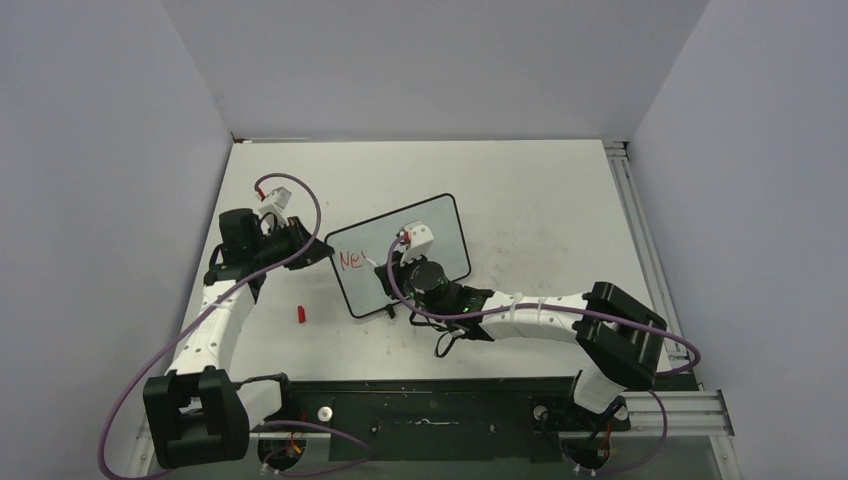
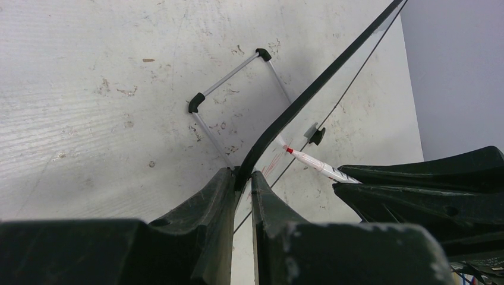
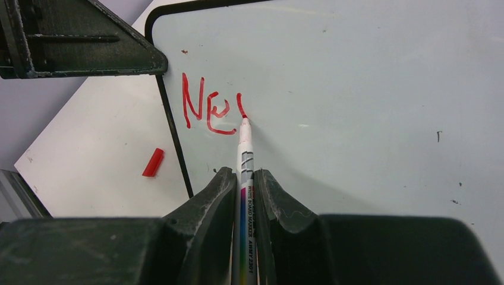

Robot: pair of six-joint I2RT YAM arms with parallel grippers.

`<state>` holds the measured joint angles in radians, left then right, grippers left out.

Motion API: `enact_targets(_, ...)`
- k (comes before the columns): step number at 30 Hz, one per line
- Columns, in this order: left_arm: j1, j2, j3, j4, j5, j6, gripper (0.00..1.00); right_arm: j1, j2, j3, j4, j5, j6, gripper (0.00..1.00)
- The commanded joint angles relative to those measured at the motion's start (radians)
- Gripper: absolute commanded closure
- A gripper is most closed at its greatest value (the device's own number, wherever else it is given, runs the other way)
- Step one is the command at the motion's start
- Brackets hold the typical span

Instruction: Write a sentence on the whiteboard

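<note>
Left tool (image 2: 243, 178) pinched shut, arm extended forward; right tool (image 3: 242, 177) pinched shut, arm stretched leftward.

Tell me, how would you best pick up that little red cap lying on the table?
Probably straight down from above, pinching the red cap across its narrow width, on its two long sides. It lies flat on the table, long and thin, so only its top and sides are open.

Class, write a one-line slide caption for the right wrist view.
Right gripper holds the marker tip on the whiteboard, beside red lettering "Ne".
</note>
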<state>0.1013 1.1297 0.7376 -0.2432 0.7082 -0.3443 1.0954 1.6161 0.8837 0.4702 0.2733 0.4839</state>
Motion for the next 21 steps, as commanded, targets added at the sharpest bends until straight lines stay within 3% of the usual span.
enact_targets(1,0.003,-0.024,0.025,0.019,0.017,0.002,0.90,0.001,-0.037,-0.018,-0.013,0.045,0.005,0.95)
enact_targets(21,0.004,-0.023,0.026,0.019,0.017,0.003,0.90,0.000,-0.039,0.017,-0.021,0.059,-0.015,0.95)
